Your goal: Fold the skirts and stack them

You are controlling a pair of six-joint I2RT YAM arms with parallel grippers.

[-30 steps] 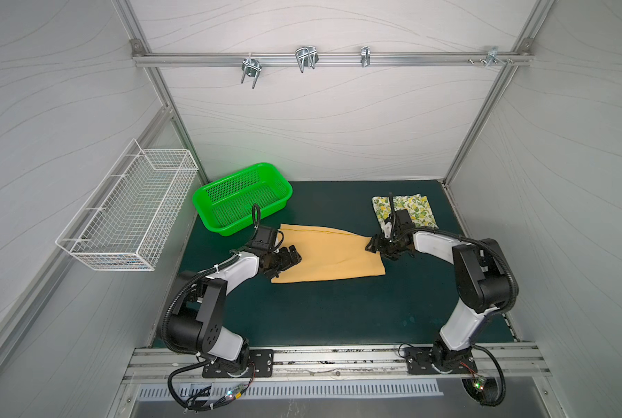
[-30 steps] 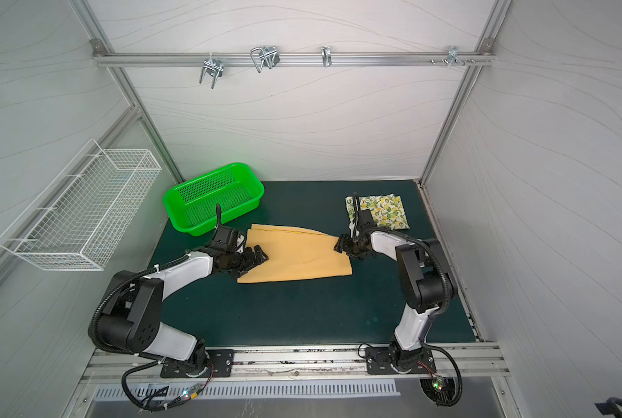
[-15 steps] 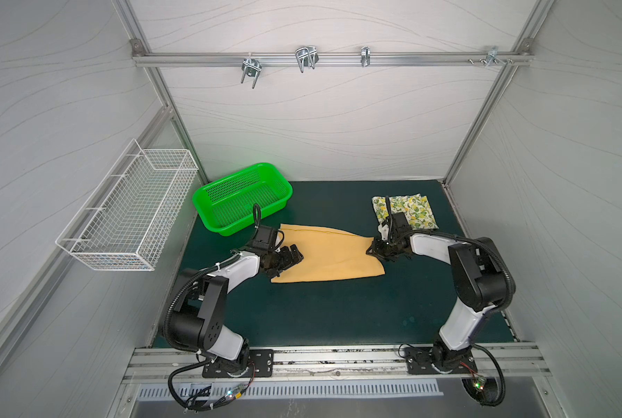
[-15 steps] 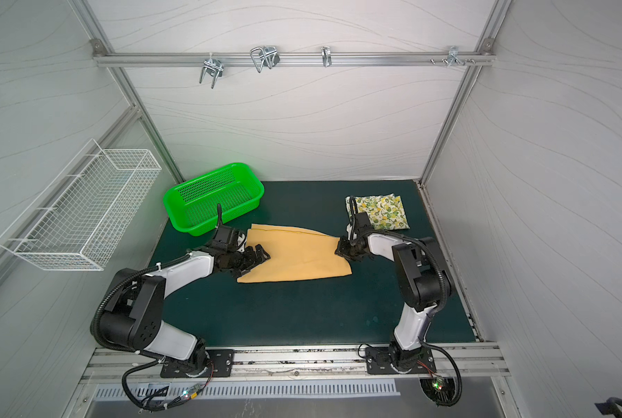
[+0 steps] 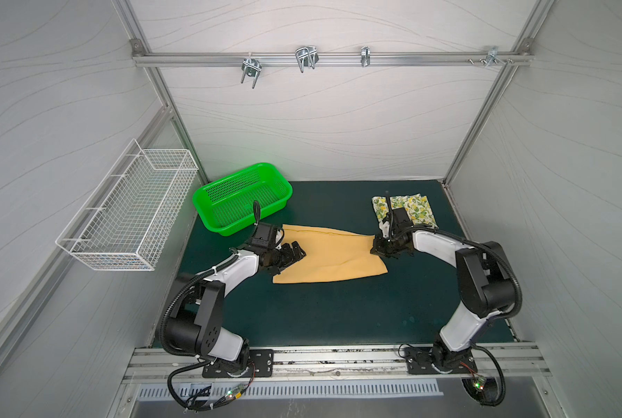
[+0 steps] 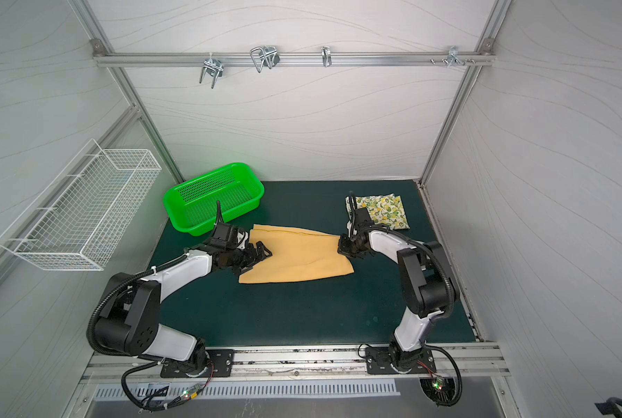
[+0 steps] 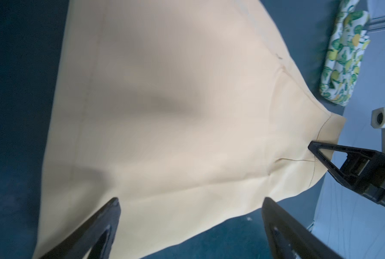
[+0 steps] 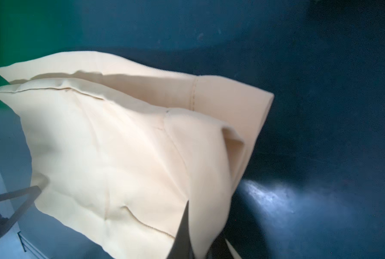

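The mustard yellow skirt (image 5: 333,255) (image 6: 298,255) lies spread flat mid-mat in both top views. My right gripper (image 5: 377,249) (image 6: 343,248) is shut on its right-hand edge; in the right wrist view a fold of the cloth (image 8: 124,157) is pinched between the dark fingers (image 8: 183,233). My left gripper (image 5: 295,253) (image 7: 191,199) hovers open over the skirt's left end, with its fingers (image 7: 106,224) straddling the near hem. The lemon-print skirt (image 5: 409,213) (image 7: 341,56) lies folded at the back right, behind the right arm.
A green plastic basket (image 5: 242,197) stands at the mat's back left, close to the left wrist. A white wire basket (image 5: 132,213) hangs on the left wall. A rail with metal hooks (image 5: 304,58) runs overhead. Dark green mat (image 5: 338,318) stretches in front.
My right gripper shut on the mustard skirt's right edge. The left arm and both skirts stayed put.
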